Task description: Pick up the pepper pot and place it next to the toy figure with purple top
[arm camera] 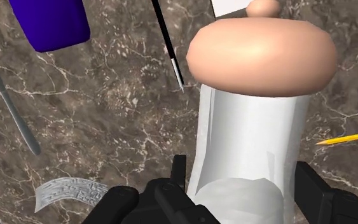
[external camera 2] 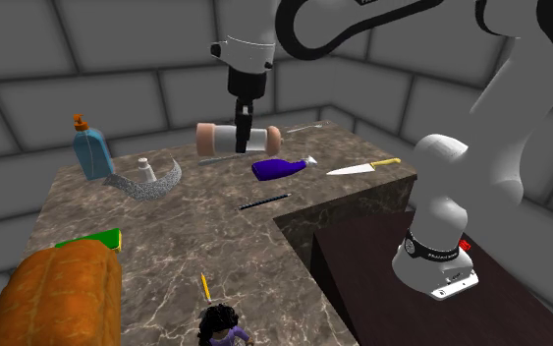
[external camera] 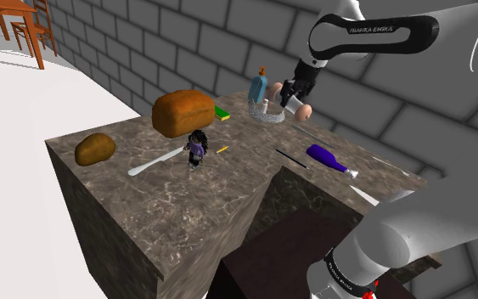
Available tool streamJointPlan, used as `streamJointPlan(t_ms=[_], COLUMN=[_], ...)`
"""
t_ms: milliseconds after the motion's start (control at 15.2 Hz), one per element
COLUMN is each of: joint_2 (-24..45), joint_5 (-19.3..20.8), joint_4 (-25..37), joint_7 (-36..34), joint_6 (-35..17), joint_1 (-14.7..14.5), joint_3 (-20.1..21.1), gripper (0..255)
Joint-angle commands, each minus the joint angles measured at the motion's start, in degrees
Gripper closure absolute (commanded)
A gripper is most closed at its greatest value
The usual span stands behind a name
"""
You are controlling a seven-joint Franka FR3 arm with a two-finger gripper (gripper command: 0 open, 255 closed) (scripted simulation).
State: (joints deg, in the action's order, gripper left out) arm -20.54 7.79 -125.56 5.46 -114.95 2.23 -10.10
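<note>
- A large brown bread loaf [external camera: 183, 111] is set near the wall-side edge of the marbled counter [external camera: 143, 212], with a green sponge [external camera: 222, 112] just beside it.
- A smaller brown lump [external camera: 95, 149] is placed near the corner on the shoulder view's left.
- A blue bottle [external camera 2: 91, 152] with an orange cap is stood upright by the wall-side edge.
- A purple bottle [external camera 2: 279, 168] is laid on its side, with a thin black stick [external camera 2: 264, 201] near it.
</note>
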Motion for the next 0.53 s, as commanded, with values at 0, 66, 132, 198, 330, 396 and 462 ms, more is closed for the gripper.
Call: streamJointPlan(t_ms=[0, 66, 132, 198, 330, 396, 462], joint_2=[-1.91, -2.69, -3.40, -4.06, -5.20, -5.68, -6.09], joint_5=[0.05, -0.04, -0.16, -0.32, -0.74, -0.99, -1.26], joint_4=[-1.80, -2.50, -3.15, -3.73, -4.69, -5.07, -5.39], joint_7=[-2.95, -4.36, -5.77, -7.18, -9.98, -11.39, -12.79], joint_6=[0.39, 0.60, 0.83, 1.06, 1.53, 1.77, 2.01], joint_1=[-0.80, -1.22, -1.68, -2.14, -3.09, -3.59, -4.10], joint_3=[2.06, 3.11, 4.16, 5.21, 7.34, 8.41, 9.48], gripper=[255, 255, 255, 255, 255, 255, 255])
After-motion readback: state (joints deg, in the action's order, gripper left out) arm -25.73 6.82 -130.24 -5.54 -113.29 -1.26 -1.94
